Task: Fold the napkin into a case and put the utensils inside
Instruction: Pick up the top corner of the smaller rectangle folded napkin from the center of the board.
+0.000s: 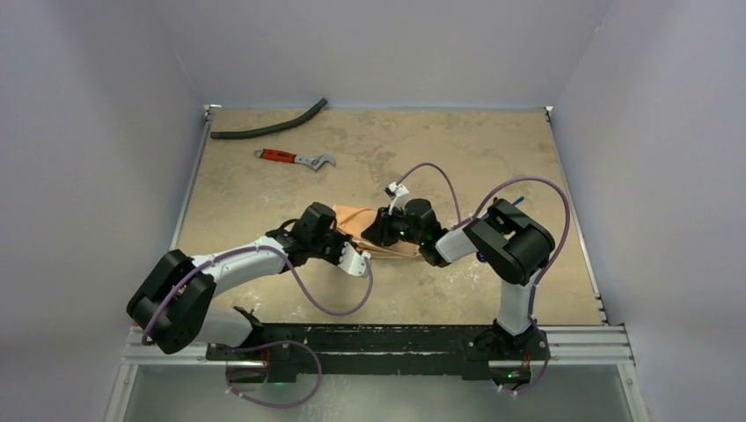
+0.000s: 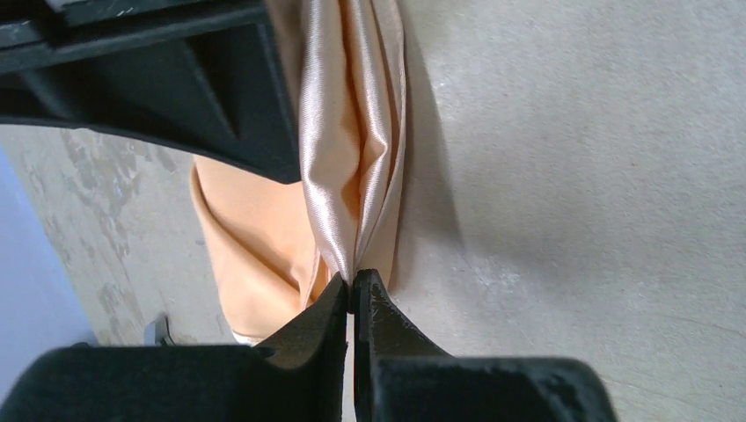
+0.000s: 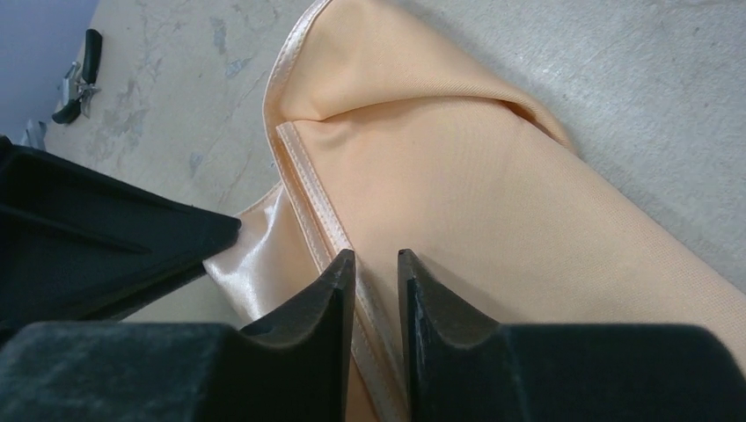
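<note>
Left wrist view shows our left gripper [image 2: 352, 288] pinched tight on a bunched fold of the napkin [image 2: 339, 123] in the middle of the table [image 1: 264, 185], right gripper [image 3: 376, 264] jaws slightly apart over its hem, so we're only mid-fold, no case yet, utensils not in.

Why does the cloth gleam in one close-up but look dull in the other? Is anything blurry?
Left wrist view: the napkin is bunched, so its satin folds catch streaks of glare, and it throws a soft shadow on the table. Right wrist view: it lies flatter and looks matte; only the hem and a satin patch at the left shine. Top view: even light, nothing blurred.
</note>
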`<state>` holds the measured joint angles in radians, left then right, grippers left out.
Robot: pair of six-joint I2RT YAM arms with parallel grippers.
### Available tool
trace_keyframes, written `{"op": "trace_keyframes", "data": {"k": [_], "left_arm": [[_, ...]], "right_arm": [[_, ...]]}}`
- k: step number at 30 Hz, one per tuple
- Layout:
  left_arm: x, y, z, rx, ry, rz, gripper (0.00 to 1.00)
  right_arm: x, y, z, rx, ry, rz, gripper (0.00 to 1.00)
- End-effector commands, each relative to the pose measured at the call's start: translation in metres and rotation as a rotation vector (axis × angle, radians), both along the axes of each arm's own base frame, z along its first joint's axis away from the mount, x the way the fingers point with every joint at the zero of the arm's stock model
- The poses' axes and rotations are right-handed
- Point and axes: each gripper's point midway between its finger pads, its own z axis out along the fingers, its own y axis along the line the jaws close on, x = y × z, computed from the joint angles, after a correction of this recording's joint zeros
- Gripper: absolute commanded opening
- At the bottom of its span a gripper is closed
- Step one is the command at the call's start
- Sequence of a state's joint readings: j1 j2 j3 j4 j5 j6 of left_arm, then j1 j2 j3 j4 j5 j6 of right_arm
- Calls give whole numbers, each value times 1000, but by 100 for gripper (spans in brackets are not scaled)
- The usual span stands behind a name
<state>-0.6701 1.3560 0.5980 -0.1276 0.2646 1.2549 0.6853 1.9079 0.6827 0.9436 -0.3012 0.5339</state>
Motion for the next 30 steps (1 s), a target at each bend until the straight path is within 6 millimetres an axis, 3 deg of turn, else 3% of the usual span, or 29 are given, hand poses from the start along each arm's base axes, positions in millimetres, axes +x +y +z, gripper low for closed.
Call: {"op": "trace_keyframes", "data": {"k": [1,8,12,14,21,23,30], "left_arm": [[2,-7,13,-59,41,58,0],[-6,-1,5,-35,62,45,0],[-7,1,4,-34,64,46,0],[-7,1,5,-39,63,46,0],[-6,0,8,-44,56,41,0],[-7,1,9,-43,61,40,0],[-6,-2,13,-60,66,49,0]], "right_arm": [[-7,-2,22,21,-95,52,33],[-5,-2,54,45,-300,106,55],[-19,-7,81,109,-537,174,62],[-27,-12,85,119,-620,196,70],[-40,-9,83,79,-783,304,82],[-41,-8,82,54,-831,313,91],[-45,5,66,-13,-915,333,91]]}}
